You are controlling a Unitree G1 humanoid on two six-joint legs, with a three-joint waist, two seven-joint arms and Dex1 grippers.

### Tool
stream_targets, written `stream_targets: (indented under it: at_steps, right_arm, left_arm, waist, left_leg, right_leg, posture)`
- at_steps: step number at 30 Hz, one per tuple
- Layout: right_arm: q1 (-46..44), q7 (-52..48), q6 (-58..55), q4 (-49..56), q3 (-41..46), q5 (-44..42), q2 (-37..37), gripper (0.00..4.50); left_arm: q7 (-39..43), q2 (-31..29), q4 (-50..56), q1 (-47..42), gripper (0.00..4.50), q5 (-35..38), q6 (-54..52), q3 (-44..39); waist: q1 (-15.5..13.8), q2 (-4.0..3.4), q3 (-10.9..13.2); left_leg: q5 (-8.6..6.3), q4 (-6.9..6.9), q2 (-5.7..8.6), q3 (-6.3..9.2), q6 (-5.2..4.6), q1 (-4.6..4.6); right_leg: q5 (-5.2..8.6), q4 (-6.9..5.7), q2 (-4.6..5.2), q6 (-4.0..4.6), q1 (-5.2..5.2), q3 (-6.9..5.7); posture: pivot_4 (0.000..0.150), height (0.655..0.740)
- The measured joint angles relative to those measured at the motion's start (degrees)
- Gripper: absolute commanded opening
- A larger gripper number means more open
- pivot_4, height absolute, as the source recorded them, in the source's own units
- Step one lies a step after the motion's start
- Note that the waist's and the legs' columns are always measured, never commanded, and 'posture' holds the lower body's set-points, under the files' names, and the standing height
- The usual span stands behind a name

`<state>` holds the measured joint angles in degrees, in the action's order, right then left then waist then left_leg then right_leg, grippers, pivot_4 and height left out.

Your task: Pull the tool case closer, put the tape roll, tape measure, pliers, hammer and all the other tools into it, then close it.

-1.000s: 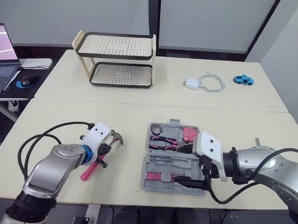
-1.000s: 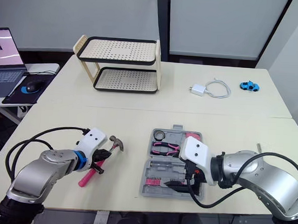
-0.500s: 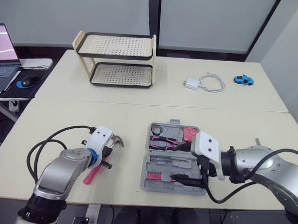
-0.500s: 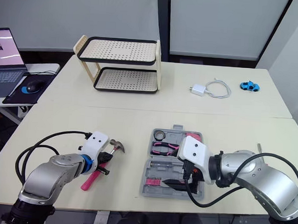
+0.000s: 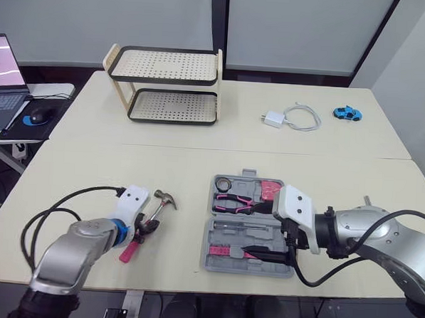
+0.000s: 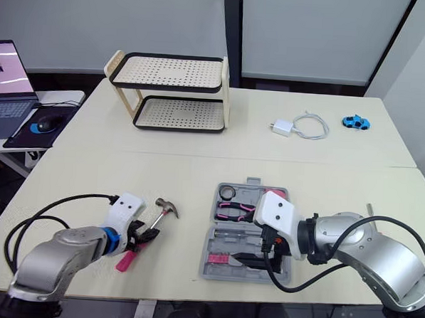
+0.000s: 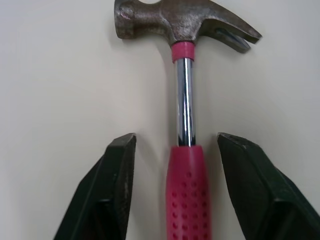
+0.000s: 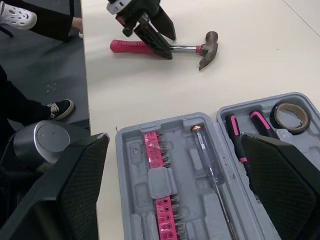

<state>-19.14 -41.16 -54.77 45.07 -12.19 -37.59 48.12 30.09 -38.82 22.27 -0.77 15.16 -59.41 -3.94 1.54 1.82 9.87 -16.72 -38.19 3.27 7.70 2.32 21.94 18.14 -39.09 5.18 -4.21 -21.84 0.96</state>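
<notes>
Left end effector (image 7: 176,142), pulled back, straddles hammer (image 7: 185,110) handle

I'm scanning for anything legible and getting nothing: no lettering, brand or number that I can read on the hammer (image 7: 185,100), none on the tool case (image 5: 262,237), and the laptop (image 5: 4,62) screen off to the side is too small for me to tell any words
</notes>
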Motion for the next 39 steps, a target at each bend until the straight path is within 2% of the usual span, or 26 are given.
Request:
stream_targets:
  at_steps: [1,5,13,20,23,32,33,39]
  right_arm:
    - [0.0,0.0,0.0,0.1,0.2,-0.1,0.0,4.50]
    - [0.1,0.2,0.0,0.2,0.4,0.1,0.0,4.50]
    - [0.1,1.2,0.3,0.2,0.3,0.6,-0.8,4.50]
    - [0.1,1.2,0.4,0.2,0.1,0.7,-1.0,4.50]
    - [0.1,1.2,0.4,0.2,-0.2,1.0,-1.0,4.50]
    - [0.1,1.2,0.4,0.2,-0.2,1.0,-0.9,4.50]
    - [0.2,1.2,0.4,0.2,-0.1,1.0,-0.8,4.50]
    - [2.3,0.7,2.0,0.2,1.9,1.4,0.7,4.50]
  left_arm:
    - [1.6,-0.3,-0.1,0.7,3.72,0.7,2.2,-1.3]
    - [4.7,0.6,-0.8,2.1,3.72,2.7,10.3,-4.5]
    - [1.5,7.3,-9.1,3.1,3.72,0.1,21.4,-3.7]
    - [0.2,9.3,-15.2,0.4,3.72,-2.0,27.3,-1.4]
    - [0.5,9.3,-16.6,0.4,3.13,-2.9,28.9,-0.2]
    - [0.6,9.3,-17.6,0.4,0.24,-3.9,30.5,0.3]
    - [0.6,9.3,-17.7,0.5,0.05,-4.0,30.7,0.3]
    - [1.9,8.7,-17.8,1.1,0.06,-3.7,32.0,0.1]
  waist:
    - [-0.1,0.00,0.0]
    - [-0.2,-0.01,0.0]
    - [-0.2,-0.01,0.0]
    - [-0.2,-0.01,0.0]
    - [-0.1,-0.01,0.0]
    - [-0.1,-0.12,-0.1]
    - [-0.1,-0.12,-0.1]
    - [-0.1,-0.12,-0.1]
  left_leg:
    - [0.00,0.01,0.00,0.00,0.01,0.00]
    - [0.00,0.01,0.04,-0.01,0.00,-0.01]
    - [0.00,0.02,0.03,0.00,-0.01,-0.02]
    - [0.00,0.02,0.05,-0.01,0.00,-0.02]
    - [0.00,0.03,0.04,0.00,0.00,-0.03]
    - [-0.01,0.04,0.05,0.00,-0.01,-0.05]
    - [-0.01,0.04,0.04,0.00,-0.01,-0.05]
    - [-0.01,0.05,0.04,-0.01,-0.02,-0.04]
  right_leg:
    - [0.00,0.03,0.02,0.00,0.00,0.00]
    - [-0.01,0.10,0.08,0.01,0.07,-0.02]
    - [-0.01,0.08,0.06,0.01,0.08,-0.04]
    - [-0.01,0.08,0.06,0.01,0.08,-0.04]
    - [-0.01,0.08,0.06,0.01,0.07,-0.05]
    - [-0.01,0.08,0.06,0.01,0.09,-0.04]
    - [-0.01,0.08,0.06,0.01,0.09,-0.04]
    - [-0.01,0.08,0.06,0.01,0.08,-0.04]
  posture:
    - [0.150,0.7400]
    - [0.150,0.7400]
    - [0.150,0.7400]
    - [0.150,0.7400]
    - [0.150,0.7400]
    - [0.150,0.7400]
    - [0.150,0.7400]
    - [0.150,0.7400]
